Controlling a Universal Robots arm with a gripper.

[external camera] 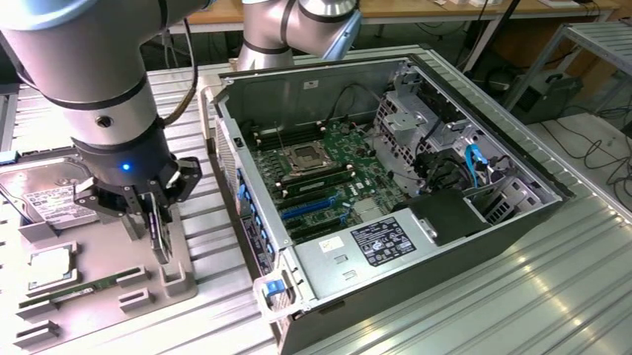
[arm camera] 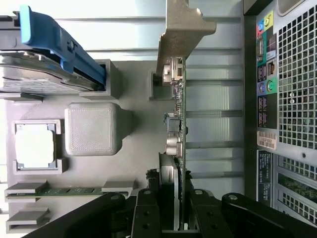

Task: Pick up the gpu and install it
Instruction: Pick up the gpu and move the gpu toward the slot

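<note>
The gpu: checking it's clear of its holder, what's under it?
The grey tray lies under the gpu, which the gripper clamps, with a slotted holder block by its bracket end. The card itself hides whether its lower edge touches the tray.

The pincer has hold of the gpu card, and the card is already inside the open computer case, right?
Not quite. The pincer holds the gpu, but the card is over the grey tray beside the open computer case, not inside it. The exterior view shows this.
</note>
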